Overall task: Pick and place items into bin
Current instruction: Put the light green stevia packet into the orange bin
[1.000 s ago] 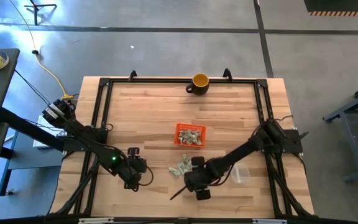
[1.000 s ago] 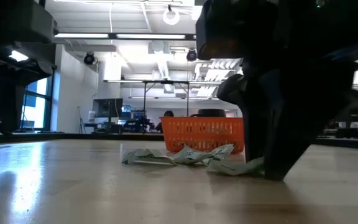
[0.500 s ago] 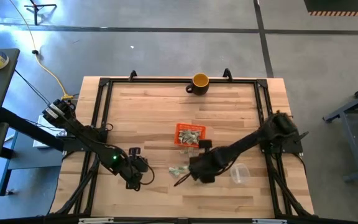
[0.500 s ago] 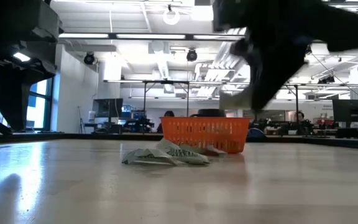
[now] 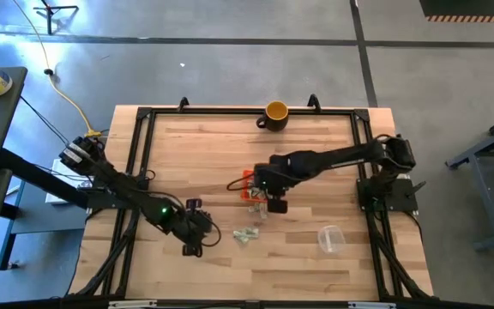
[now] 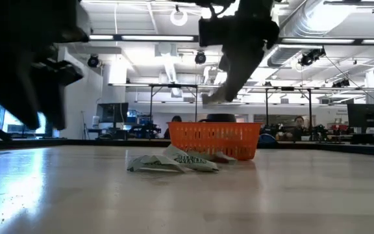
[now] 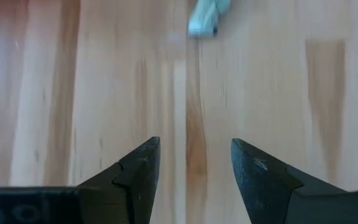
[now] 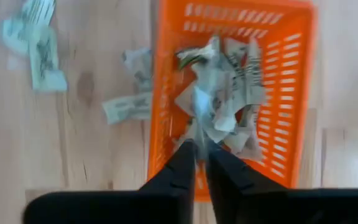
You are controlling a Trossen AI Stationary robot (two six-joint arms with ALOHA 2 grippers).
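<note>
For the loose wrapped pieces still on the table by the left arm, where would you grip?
Take the wrapped pieces from straight above, pinching a raised crinkled fold; they lie flat on the table. The left end effector is open beside them.

No text, label, brand or number can be read. The wrappers (image 8: 219, 93) in the bin (image 8: 294, 118) carry dark print, but it is too blurred to make out any word.
</note>
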